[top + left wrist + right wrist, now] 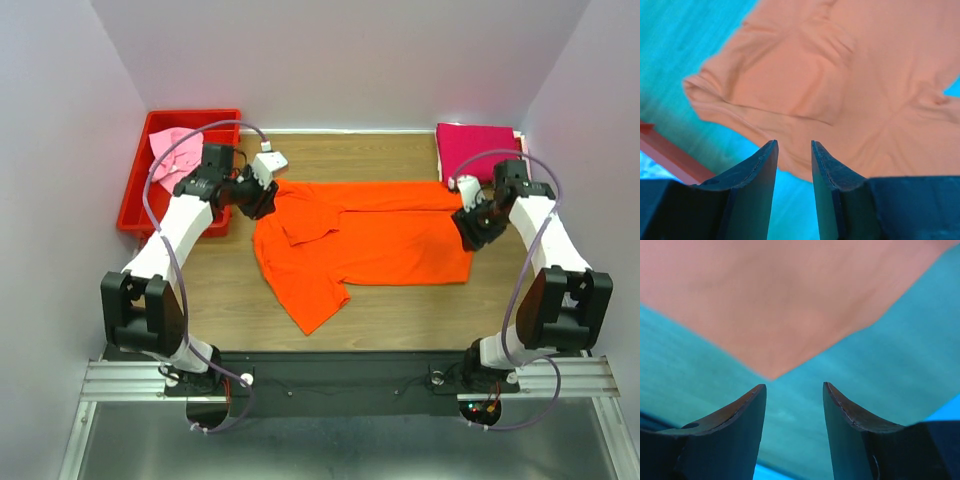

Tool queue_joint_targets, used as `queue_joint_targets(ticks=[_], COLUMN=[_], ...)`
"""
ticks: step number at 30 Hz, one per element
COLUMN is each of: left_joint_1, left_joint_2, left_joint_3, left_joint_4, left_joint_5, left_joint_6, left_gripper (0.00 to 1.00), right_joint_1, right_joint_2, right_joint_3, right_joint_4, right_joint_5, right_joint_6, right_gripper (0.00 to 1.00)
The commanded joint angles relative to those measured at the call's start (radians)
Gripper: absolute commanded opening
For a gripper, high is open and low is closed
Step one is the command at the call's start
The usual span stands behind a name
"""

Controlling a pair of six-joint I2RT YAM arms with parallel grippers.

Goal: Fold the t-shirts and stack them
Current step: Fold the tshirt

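The orange t-shirt [370, 245] lies spread on the wooden counter [400, 320], filling the middle of the top view. Its long edge runs from centre left to centre right. One part of it juts toward the lower centre, and a flap near its upper left corner is folded back onto the body. The cloth is rumpled there and smoother toward the right.

The magenta t-shirt [480, 150] sits as a flat folded square in the upper right of the frame, against the back wall. Its near edge is close to the orange one's upper right corner. The light pink t-shirt [172, 148] is bunched in the far end of the red bin [135, 205] at the upper left.

The left arm [185, 225] reaches from lower left up to the orange shirt's upper left corner. In its wrist view the left jaws are parted with nothing between them (only a narrow gap shows). They point at the shirt's near edge, with a strip of the bin's rim at the lower left of that frame. Whether the tips touch the cloth cannot be told.

The right arm [545, 225] bends in from the right edge to the shirt's right side. The right jaws are likewise released and hold nothing. In that wrist view a corner of orange cloth lies flat on the counter just beyond the tips, clear of both.
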Motion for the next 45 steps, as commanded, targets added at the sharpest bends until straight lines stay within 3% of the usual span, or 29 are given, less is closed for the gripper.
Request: queue_joint_targets(ticks=[1, 8, 15, 18, 20, 22, 30, 36, 40, 45], left_joint_1=[-0.003, -0.003, -0.003, -0.003, -0.002, -0.002, -0.003, -0.003, -0.003, -0.003], left_joint_2=[-0.049, -0.158, -0.192, -0.191, -0.188, -0.188, -0.160, -0.137, -0.131, -0.134], left_joint_3=[-0.142, -0.226, -0.263, -0.265, -0.266, -0.271, -0.277, -0.265, -0.265, -0.268], left_joint_4=[-0.038, 0.004, 0.036, 0.042, 0.043, 0.051, 0.071, 0.066, 0.060, 0.056], left_joint_5=[0.047, 0.041, 0.035, 0.035, 0.035, 0.032, 0.030, 0.016, 0.010, 0.010], left_joint_6=[0.007, -0.005, -0.023, -0.028, -0.028, -0.029, -0.031, -0.039, -0.037, -0.036], left_gripper=[0.45, 0.45, 0.45, 0.45, 0.45, 0.45, 0.45, 0.45, 0.45, 0.45], right_joint_1=[-0.010, -0.056, -0.108, -0.129, -0.137, -0.137, -0.113, -0.039, -0.007, -0.011], right_joint_2=[-0.003, 0.070, 0.220, 0.282, 0.288, 0.274, 0.303, 0.447, 0.500, 0.440], right_joint_3=[-0.123, -0.177, -0.168, -0.145, -0.127, -0.085, 0.097, 0.238, 0.323, 0.332], right_joint_4=[-0.036, -0.010, -0.003, -0.006, -0.013, -0.027, -0.109, -0.098, -0.098, -0.102], right_joint_5=[0.074, 0.033, -0.047, -0.092, -0.106, -0.121, -0.178, -0.207, -0.233, -0.199], right_joint_6=[0.055, 0.238, 0.318, 0.333, 0.342, 0.346, 0.361, 0.396, 0.405, 0.355], right_gripper=[0.56, 0.56, 0.54, 0.48, 0.33, 0.26, 0.18, 0.20, 0.37, 0.44])
